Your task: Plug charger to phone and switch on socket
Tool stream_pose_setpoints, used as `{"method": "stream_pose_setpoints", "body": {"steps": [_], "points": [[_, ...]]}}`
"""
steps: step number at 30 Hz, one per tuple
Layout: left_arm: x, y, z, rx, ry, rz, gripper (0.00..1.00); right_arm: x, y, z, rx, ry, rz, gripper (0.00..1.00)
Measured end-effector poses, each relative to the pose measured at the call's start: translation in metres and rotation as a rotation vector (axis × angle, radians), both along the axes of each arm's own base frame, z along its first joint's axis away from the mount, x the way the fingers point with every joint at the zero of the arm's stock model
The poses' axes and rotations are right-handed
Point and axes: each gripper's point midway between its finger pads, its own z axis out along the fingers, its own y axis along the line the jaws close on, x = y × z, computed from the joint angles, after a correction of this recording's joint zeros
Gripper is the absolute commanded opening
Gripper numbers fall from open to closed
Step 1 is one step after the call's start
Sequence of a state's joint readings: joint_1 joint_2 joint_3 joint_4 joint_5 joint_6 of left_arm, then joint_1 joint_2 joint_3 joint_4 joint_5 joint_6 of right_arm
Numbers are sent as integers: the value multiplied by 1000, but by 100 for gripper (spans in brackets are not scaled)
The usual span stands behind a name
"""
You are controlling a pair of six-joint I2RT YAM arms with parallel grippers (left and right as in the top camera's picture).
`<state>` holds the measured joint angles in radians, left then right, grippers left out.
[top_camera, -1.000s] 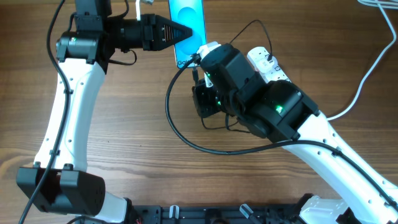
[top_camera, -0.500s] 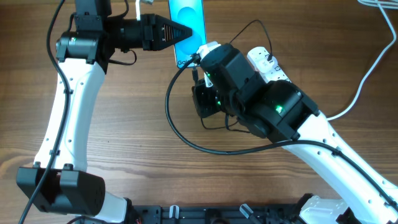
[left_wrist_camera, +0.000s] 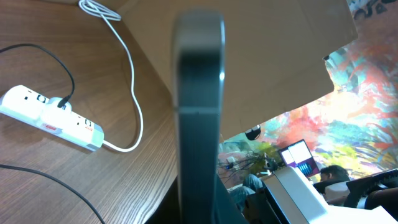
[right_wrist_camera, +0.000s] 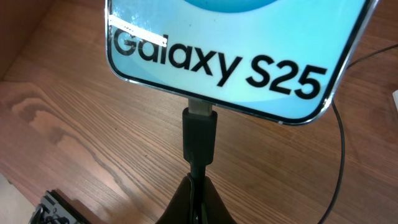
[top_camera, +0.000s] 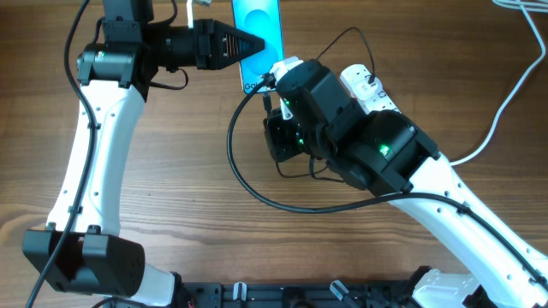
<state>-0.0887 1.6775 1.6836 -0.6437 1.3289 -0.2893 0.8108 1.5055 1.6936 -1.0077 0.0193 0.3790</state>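
We have the phone (top_camera: 257, 21) held up above the table, its teal-blue screen facing up to the overhead camera. The left gripper (top_camera: 250, 43) comes in from the phone's left side with its dark fingers clamped on the phone's edge. In the left wrist view we see the handset edge-on, dead centre.

At the phone's near end, the one printed "Galaxy S25", the right gripper (right_wrist_camera: 198, 182) has its fingers pinched together on the charger (right_wrist_camera: 199, 134), gripping just below the plug body. The plug tip meets the phone's bottom edge square on and is not fully seated in the port, with most of its metal showing at the joint.

From there the thin black cable drops toward us and swings in a wide loop on the wood below the phone. It then disappears under the right arm.

The socket (top_camera: 366, 88) lies to the right of the phone, part hidden by that arm, with a black lead plugged into it. Its white cord (top_camera: 505, 94) trails off further right. We cannot tell how the switches are set.
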Motion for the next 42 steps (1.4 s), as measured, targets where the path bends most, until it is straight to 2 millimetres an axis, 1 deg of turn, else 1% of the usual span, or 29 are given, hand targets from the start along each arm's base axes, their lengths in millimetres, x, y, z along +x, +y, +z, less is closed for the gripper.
{"method": "stream_pose_setpoints", "body": {"steps": [11, 17, 27, 30, 31, 32, 33, 36, 42], "points": [[2, 3, 0, 0, 0, 8, 4, 3, 3, 1, 9, -8, -2, 4], [4, 7, -15, 57, 27, 51, 4, 2, 6, -1, 7, -3, 3, 4], [6, 11, -18, 71, 13, 63, 4, 4, 10, 1, 23, -11, 2, 5], [6, 13, -17, 72, 19, 70, 4, 5, 12, 3, 32, -21, 4, 7], [5, 13, -19, 75, 28, 70, 4, 12, 15, 9, 50, -55, -8, 7], [1, 11, -23, 78, 62, 60, 4, 22, 16, 23, 81, -108, -31, 7], [-2, 8, -25, 80, 74, 50, 4, 26, 14, 28, 85, -126, -48, 7], [-7, 4, -27, 80, 96, 34, 4, 31, 10, 30, 81, -147, -71, 8], [-10, 4, -29, 83, 123, 33, 4, 31, 7, 28, 60, -146, -73, 17]]}}
